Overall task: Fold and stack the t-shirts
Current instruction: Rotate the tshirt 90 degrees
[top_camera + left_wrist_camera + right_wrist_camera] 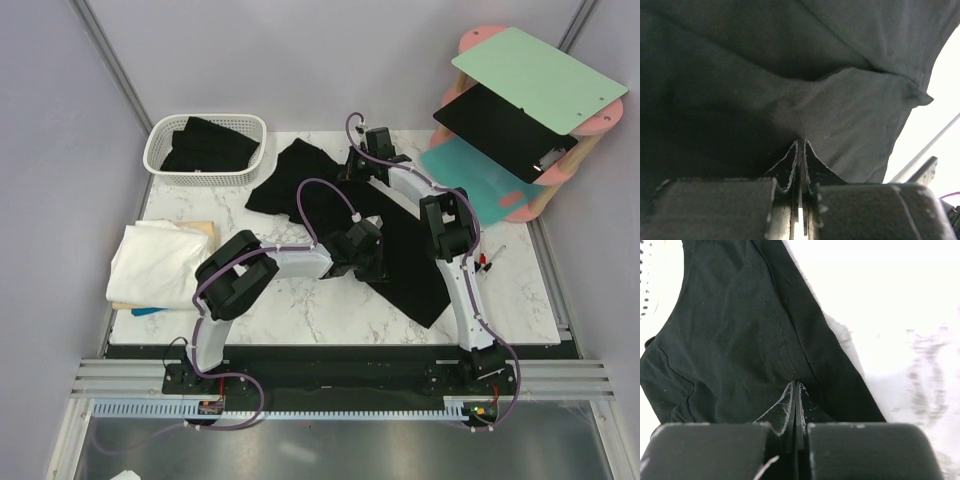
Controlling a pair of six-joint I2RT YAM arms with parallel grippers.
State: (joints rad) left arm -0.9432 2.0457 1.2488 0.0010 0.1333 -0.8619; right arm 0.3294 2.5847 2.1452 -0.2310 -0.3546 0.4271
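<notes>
Both pairs of jaws are clenched on cloth: the left gripper (800,143) pinches a raised ridge of the black t-shirt (850,110), and the right gripper (795,385) nips it beside a seam near its edge. I judge both bites shallow. A lift could slip one free, or uneven pulls could twist the shirt. It lies spread on the marble table (330,310), reaching forward from each tip.

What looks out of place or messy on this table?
The black shirt lies skewed and rumpled across the table, not flat. A small blue thing pokes out from under the white shirts.
</notes>
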